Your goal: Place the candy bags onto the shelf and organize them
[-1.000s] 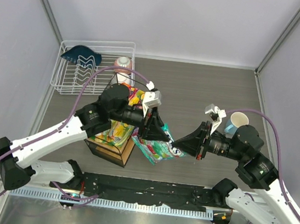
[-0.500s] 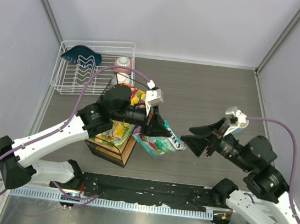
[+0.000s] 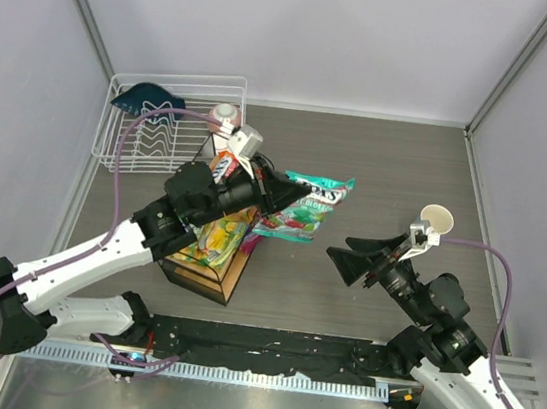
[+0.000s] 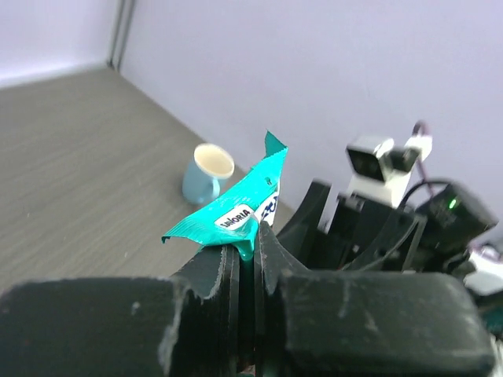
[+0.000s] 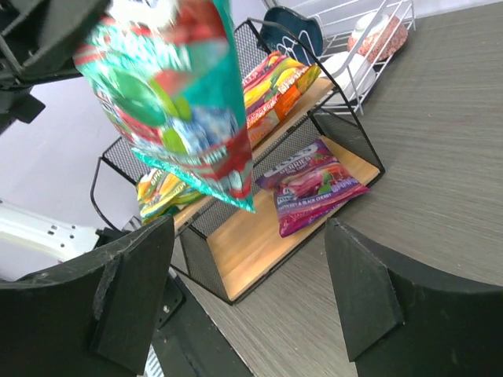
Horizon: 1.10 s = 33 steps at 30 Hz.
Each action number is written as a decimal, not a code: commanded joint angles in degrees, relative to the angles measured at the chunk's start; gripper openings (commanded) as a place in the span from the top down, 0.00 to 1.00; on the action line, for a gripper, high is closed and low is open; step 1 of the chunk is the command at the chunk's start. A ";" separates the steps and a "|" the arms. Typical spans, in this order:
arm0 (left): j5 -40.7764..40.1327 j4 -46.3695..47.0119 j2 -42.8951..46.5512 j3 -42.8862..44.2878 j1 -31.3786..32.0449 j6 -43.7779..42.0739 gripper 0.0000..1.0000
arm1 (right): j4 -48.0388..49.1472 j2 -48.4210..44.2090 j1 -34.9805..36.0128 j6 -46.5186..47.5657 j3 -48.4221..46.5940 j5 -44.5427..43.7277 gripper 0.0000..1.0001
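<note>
Teal is the one colour not yet on the shelf (image 5: pixel 251 239). The teal bag (image 3: pixel 309 204) hangs in the air, pinched by one top corner in the left gripper (image 4: pixel 245 253), whose jaws are pressed together on the plastic. Seen from above, the bag is off the shelf's edge toward 2 o'clock, over bare table and touching neither board.

The other three candy bags are placed. The purple bag (image 5: pixel 310 184) lies flat on the lower board. The orange-red bag (image 5: pixel 275 82) and the yellow-green bag (image 5: pixel 161 196) lie on the upper board, at opposite ends. I judge the task about three quarters done.

The right gripper (image 3: pixel 341 253) is out at the shelf's 3 o'clock, well apart from it. Its jaws are spread wide and hold nothing.

What is left, by my reading, is to bring the teal bag onto a board and let it go. The free half of the lower board beside the purple bag looks like the natural spot, though the wire frame leaves a tight way in. After that, some straightening may be needed, since the upper bags lie at a slant.
</note>
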State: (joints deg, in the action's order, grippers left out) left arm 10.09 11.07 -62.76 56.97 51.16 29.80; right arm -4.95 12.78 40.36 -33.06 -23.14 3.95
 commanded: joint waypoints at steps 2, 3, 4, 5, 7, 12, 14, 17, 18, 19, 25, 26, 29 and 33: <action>-9.56 17.31 3.70 0.25 0.00 5.88 1.00 | 12.85 1.46 0.07 -4.20 0.20 -1.23 0.17; -11.65 18.71 3.87 0.16 0.08 7.19 1.00 | 14.86 1.72 0.07 -4.56 0.89 -1.05 0.17; -12.80 19.33 4.31 -0.54 0.08 8.07 1.00 | 15.93 1.90 0.07 -4.82 1.33 -0.87 0.17; -14.03 20.04 4.66 -1.15 0.08 8.95 1.00 | 17.07 2.08 0.07 -5.69 1.69 -0.96 0.17; -17.11 23.55 5.45 -3.52 0.00 11.49 1.00 | 20.15 2.25 -0.02 -6.58 3.09 -1.92 0.17; -19.66 27.50 6.86 -5.90 0.08 13.61 1.00 | 29.27 3.13 0.07 -10.44 6.95 -3.68 0.16; -20.10 29.44 7.04 -7.39 0.00 14.67 1.00 | 31.83 4.09 0.07 -11.06 7.49 -3.77 0.16; -20.28 32.25 7.13 -8.63 0.00 15.90 1.00 | 36.40 6.82 0.07 -12.20 7.40 -3.77 0.16; -20.28 32.78 7.21 -8.80 0.08 16.25 1.00 | 38.33 7.43 0.07 -12.38 7.23 -3.77 0.17; -20.28 33.05 7.22 -9.42 0.08 16.51 1.00 | 39.22 8.74 0.16 -13.08 7.14 -3.77 0.16; -20.63 36.12 6.78 -10.39 0.00 17.83 1.00 | 47.83 13.50 0.16 -16.68 8.28 -5.60 0.17; -20.63 37.00 6.43 -10.30 0.00 18.10 1.00 | 49.41 15.07 0.07 -17.99 9.24 -5.79 0.17; -20.46 39.37 5.11 -10.21 0.08 19.15 1.00 | 53.29 16.84 0.07 -19.06 9.86 -6.58 0.17; -19.67 42.36 2.91 -9.77 0.08 20.56 1.00 | 54.52 18.24 0.16 -19.50 8.90 -8.34 0.17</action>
State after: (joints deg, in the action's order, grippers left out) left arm -9.02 43.94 -58.33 45.91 51.16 48.16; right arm 42.28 30.02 40.36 -50.96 -13.19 -1.43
